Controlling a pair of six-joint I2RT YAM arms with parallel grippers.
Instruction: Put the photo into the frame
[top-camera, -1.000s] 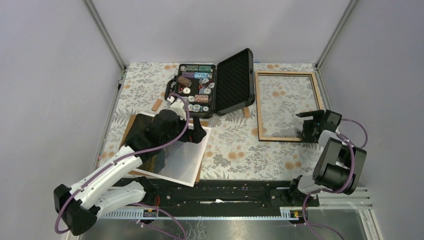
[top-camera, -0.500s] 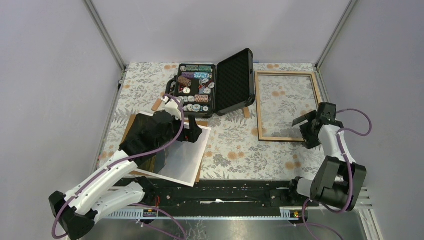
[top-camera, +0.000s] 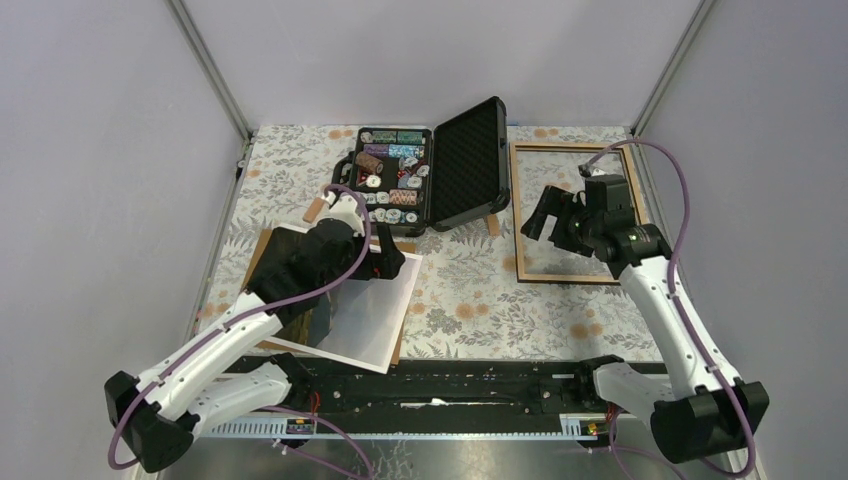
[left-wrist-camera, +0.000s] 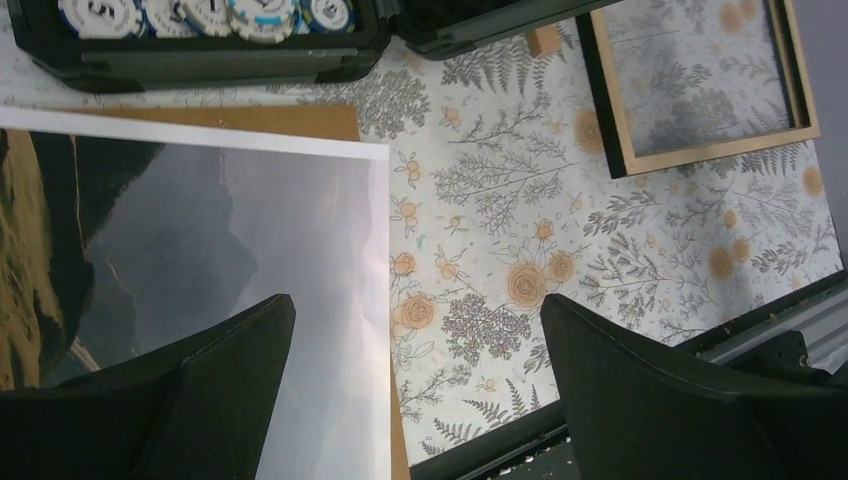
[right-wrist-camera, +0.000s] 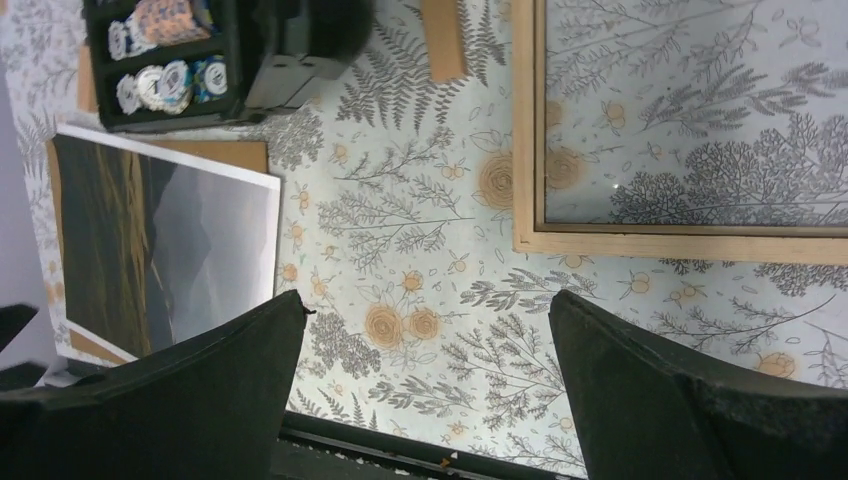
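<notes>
The photo (top-camera: 372, 310), a white-bordered mountain print, lies on a brown backing board (top-camera: 262, 250) at the front left; it also shows in the left wrist view (left-wrist-camera: 190, 250) and the right wrist view (right-wrist-camera: 165, 245). The frame (top-camera: 573, 277), light wood side up with glass in it, lies at the back right, also in the left wrist view (left-wrist-camera: 700, 155) and the right wrist view (right-wrist-camera: 640, 243). My left gripper (top-camera: 385, 262) is open and empty above the photo's far right corner. My right gripper (top-camera: 548, 212) is open and empty, raised above the frame's left side.
An open black case of poker chips (top-camera: 425, 175) stands at the back centre, between photo and frame. Small wooden blocks lie by it (top-camera: 314, 209) (top-camera: 492, 224). The flowered tablecloth (top-camera: 470, 300) covers the table. A black rail (top-camera: 450, 385) runs along the front edge.
My right arm has swung up from the table's right edge and moved left and back, now over the frame. My left gripper has barely moved over the photo.
</notes>
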